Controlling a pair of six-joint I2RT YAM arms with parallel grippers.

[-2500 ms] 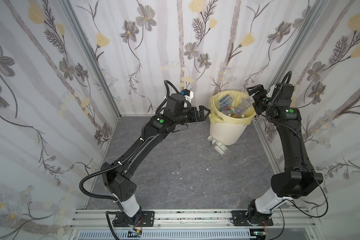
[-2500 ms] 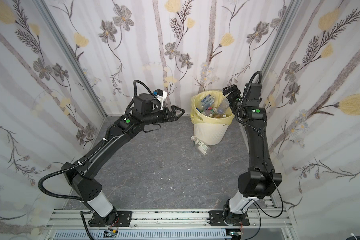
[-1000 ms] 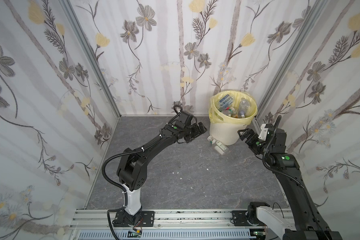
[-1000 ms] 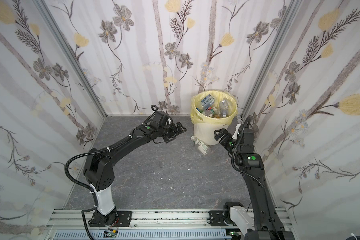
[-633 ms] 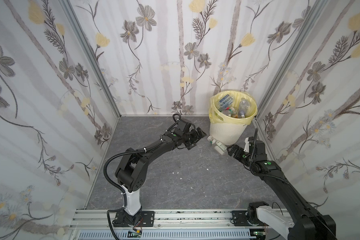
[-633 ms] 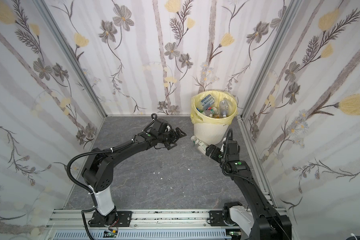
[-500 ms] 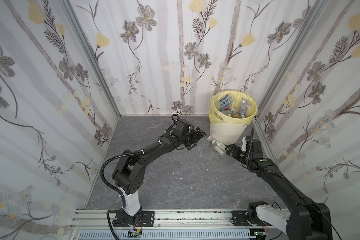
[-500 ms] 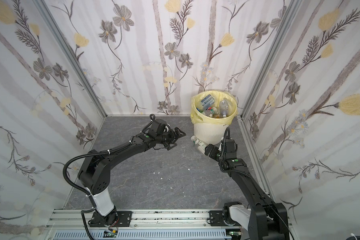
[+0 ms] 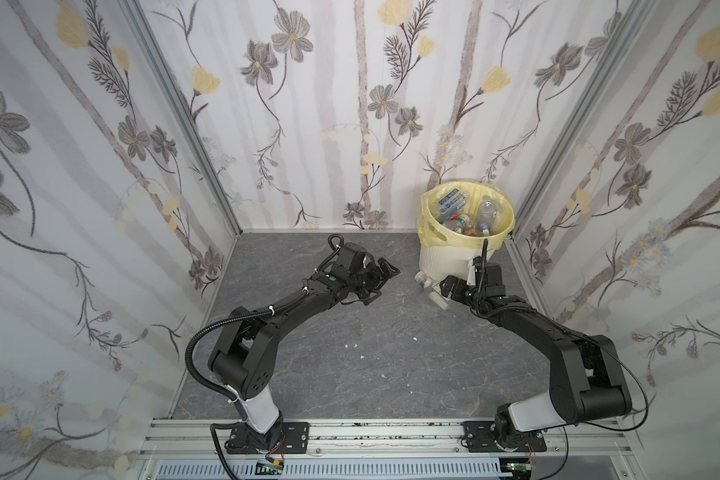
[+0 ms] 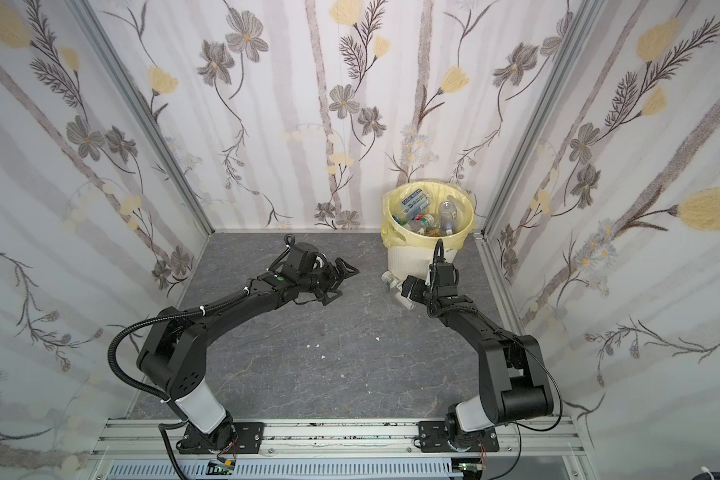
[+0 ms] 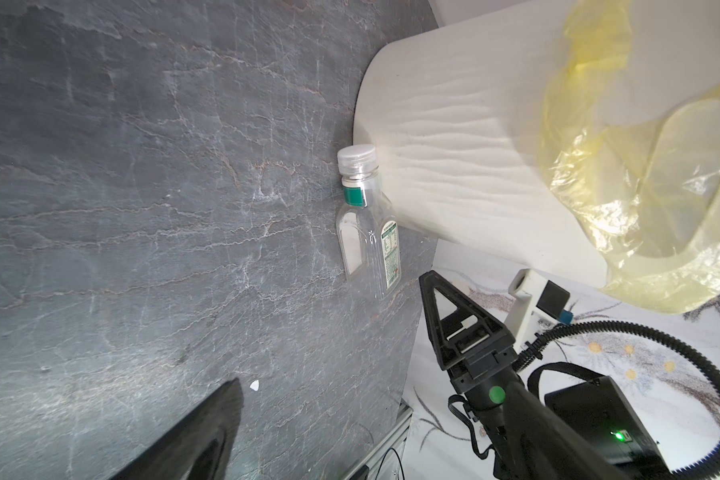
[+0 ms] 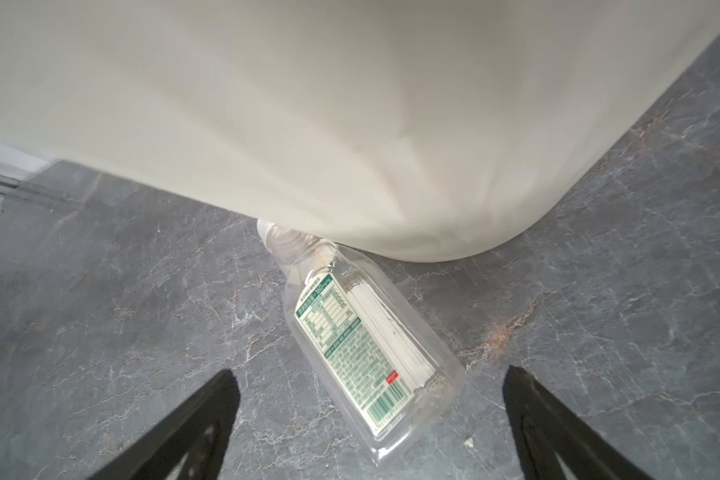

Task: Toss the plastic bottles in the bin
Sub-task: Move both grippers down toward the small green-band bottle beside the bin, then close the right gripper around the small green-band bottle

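One clear plastic bottle (image 9: 430, 292) (image 10: 395, 287) with a green-and-white label lies on the grey floor, its neck against the foot of the bin (image 9: 441, 259) (image 10: 406, 257). In the right wrist view this bottle (image 12: 362, 332) lies between the tips of my open right gripper (image 12: 368, 372), its cap tucked under the bin wall (image 12: 350, 124); the fingers do not touch it. My right gripper (image 9: 447, 289) (image 10: 409, 286) sits low at the bin's base. My left gripper (image 9: 385, 281) (image 10: 344, 282) hangs open and empty left of the bottle (image 11: 366, 224). Several bottles (image 9: 466, 216) (image 10: 429, 216) lie inside the bin.
A pale yellow bag (image 9: 429, 226) (image 11: 599, 166) lines the bin and drapes over its rim. Flowered walls close in on three sides, and the bin stands in the back right corner. Small white scraps (image 9: 354, 345) dot the floor. A metal rail (image 9: 350, 432) runs along the front.
My right arm has come down from beside the bin to the floor and moved in on the lying bottle. My left gripper has come down too and drawn back slightly to the left, and is now low and open.
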